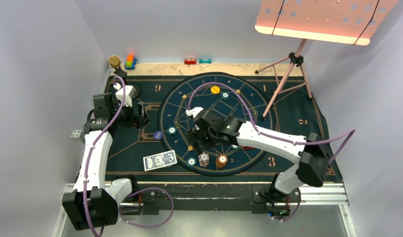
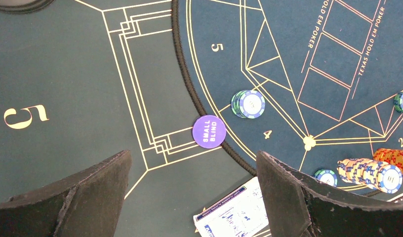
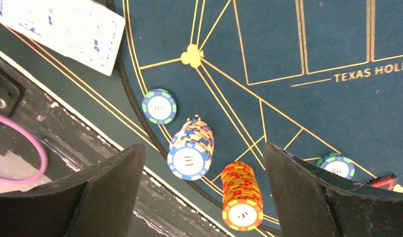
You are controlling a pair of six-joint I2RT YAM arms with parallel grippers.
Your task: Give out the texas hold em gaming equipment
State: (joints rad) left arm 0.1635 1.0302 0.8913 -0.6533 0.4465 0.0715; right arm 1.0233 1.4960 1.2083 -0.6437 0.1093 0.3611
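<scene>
The right fingers stood apart above two leaning chip stacks at the round mat's near edge; left fingers apart, empty, near the cards; an off-centre descent could topple either stack

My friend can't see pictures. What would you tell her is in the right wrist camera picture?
The right end effector hangs open over a blue poker mat, with a blue-and-white chip stack and an orange chip stack seen between its two black fingers. A single green chip lies nearby, and playing cards sit at the top left.
</scene>
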